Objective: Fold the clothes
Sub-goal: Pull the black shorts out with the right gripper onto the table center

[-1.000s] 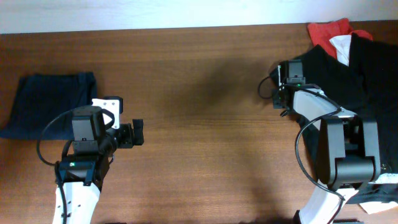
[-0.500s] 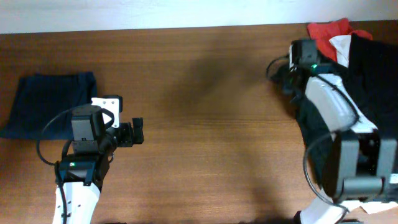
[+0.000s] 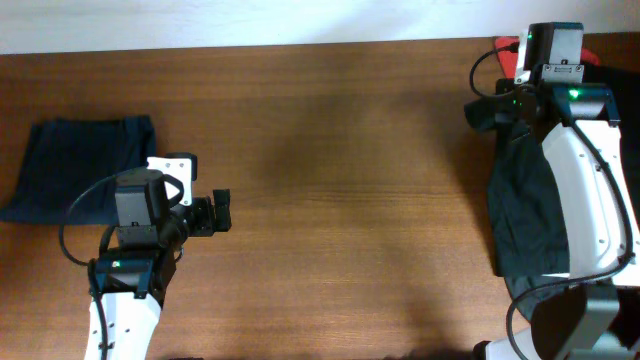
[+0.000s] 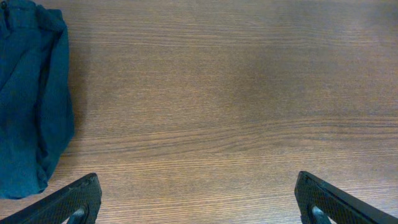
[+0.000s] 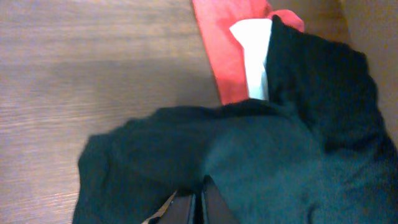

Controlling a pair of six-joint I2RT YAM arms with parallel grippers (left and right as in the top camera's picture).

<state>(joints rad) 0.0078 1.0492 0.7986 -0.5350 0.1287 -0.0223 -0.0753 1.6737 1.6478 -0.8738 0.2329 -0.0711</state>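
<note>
Across the whole overhead view lies one brown wooden table (image 3: pixel 340 150), its grain running from 9 to 3 o'clock.

At 3 o'clock a black garment (image 3: pixel 520 215) hangs in a loose, crumpled sheet under the right arm (image 3: pixel 590 190), which reaches from 5 o'clock up along the table's edge to 1 o'clock, its white link stretched nearly straight. The right gripper (image 5: pixel 198 208) has its two fingers pressed together with a fold of that black cloth pinched between them; the fabric bunches around the tips in the right wrist view.

At 7 o'clock the left arm (image 3: pixel 135 270) is bent close to its base, wrist tilted about halfway down and pointing toward 3 o'clock. The left gripper (image 3: pixel 222 212) hovers over bare wood with its fingers spread wide and nothing between them.

At 9 o'clock a navy garment (image 3: pixel 85 170) lies folded flat, just beside the left arm's wrist but not touched by it.

At 1 o'clock, in the table's corner, a red cloth (image 5: pixel 217 43) lies against the black garment, with a white cloth (image 5: pixel 255 56) lying between the two.

Counted: two arms, at least five pieces of clothing, more than one black, and one each of navy, red and white. A green lamp glows on each arm.
</note>
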